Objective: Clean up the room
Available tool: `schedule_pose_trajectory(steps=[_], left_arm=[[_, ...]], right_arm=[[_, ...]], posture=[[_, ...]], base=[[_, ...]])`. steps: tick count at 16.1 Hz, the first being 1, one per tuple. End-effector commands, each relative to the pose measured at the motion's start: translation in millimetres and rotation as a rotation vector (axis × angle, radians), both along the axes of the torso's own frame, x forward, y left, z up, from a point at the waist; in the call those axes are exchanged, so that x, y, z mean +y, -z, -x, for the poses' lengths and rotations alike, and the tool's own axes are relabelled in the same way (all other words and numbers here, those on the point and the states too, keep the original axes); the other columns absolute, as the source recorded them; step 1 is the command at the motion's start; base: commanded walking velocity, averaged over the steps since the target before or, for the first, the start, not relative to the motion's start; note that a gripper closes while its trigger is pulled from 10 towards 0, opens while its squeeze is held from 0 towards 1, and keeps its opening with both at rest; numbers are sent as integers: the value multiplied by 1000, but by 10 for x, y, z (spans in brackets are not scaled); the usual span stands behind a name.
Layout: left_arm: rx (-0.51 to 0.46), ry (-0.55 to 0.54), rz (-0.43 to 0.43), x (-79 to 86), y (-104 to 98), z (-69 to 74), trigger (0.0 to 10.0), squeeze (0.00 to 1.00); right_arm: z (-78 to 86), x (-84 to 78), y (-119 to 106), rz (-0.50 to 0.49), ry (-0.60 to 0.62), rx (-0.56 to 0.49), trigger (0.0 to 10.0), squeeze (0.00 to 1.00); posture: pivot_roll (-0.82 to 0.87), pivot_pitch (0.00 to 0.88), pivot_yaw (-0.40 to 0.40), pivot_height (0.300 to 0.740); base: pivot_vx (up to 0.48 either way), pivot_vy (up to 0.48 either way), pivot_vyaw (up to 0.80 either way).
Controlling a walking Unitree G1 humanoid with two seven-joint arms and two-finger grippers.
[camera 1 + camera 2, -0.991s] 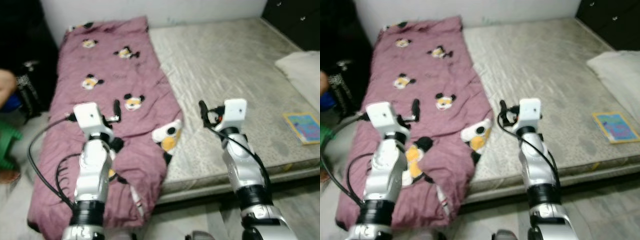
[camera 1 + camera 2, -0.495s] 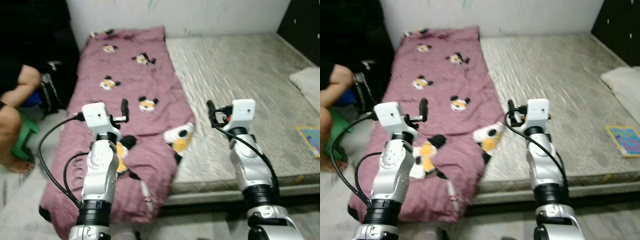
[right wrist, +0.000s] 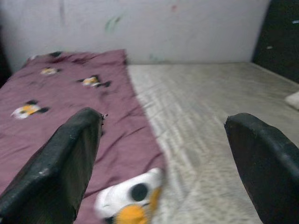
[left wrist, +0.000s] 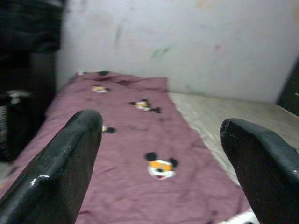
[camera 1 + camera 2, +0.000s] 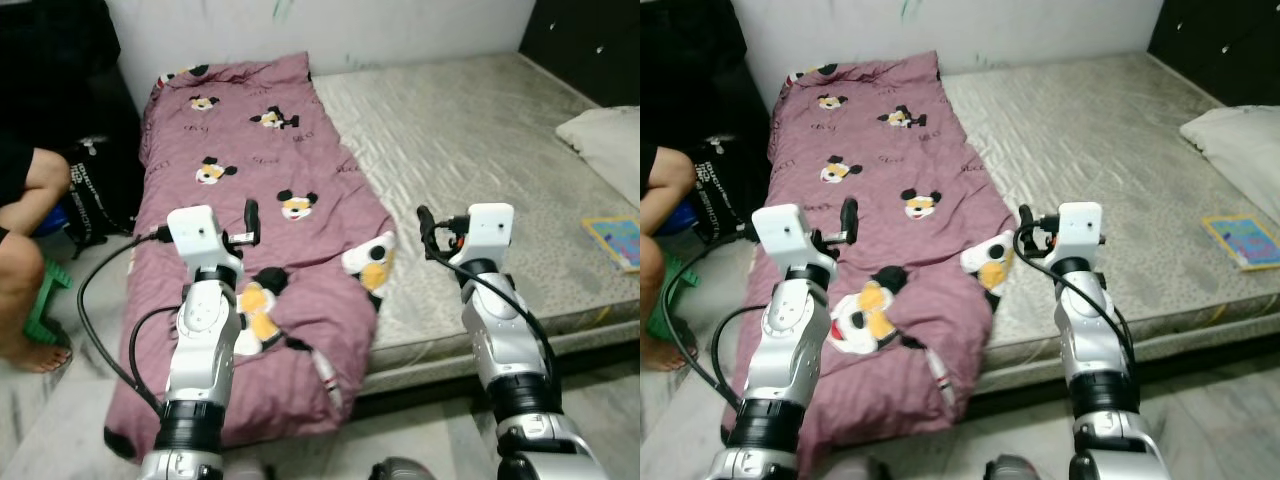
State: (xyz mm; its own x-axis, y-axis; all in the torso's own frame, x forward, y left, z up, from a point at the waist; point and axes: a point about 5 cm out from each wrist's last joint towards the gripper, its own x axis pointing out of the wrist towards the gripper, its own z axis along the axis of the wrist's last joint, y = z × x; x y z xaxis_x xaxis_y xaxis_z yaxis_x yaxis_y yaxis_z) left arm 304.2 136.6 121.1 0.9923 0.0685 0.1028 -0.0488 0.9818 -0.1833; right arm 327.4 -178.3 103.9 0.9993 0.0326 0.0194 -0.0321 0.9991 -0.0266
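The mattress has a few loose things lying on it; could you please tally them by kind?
Blanket: 1
Pillow: 1
Book: 1
Total: 3 things on the mattress

Person (image 5: 25,230) cut off at frame edge, book (image 5: 615,238) print too small.
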Motion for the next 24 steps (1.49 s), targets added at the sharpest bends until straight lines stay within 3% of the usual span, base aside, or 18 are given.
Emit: schedule_pose_trajectory(steps=[1,12,24], left_arm=[[-7,-4,-12,55,-16,2,10000,0],[-9,18,-5,31,-20,4,10000,0],[19,12,8,21,27,1,10000,0]], right_arm=[[-34,85,-70,-6,-31,-23,10000,0],[-33,71,-55,-10,-19,-14,10000,0],[-27,49,-7,-18,-17,8,10000,0]], posture=[[-68,0,41,740],[-69,0,44,740],[-66,0,41,740]], base=[[0,0,0],[331,0,-136],[0,0,0]])
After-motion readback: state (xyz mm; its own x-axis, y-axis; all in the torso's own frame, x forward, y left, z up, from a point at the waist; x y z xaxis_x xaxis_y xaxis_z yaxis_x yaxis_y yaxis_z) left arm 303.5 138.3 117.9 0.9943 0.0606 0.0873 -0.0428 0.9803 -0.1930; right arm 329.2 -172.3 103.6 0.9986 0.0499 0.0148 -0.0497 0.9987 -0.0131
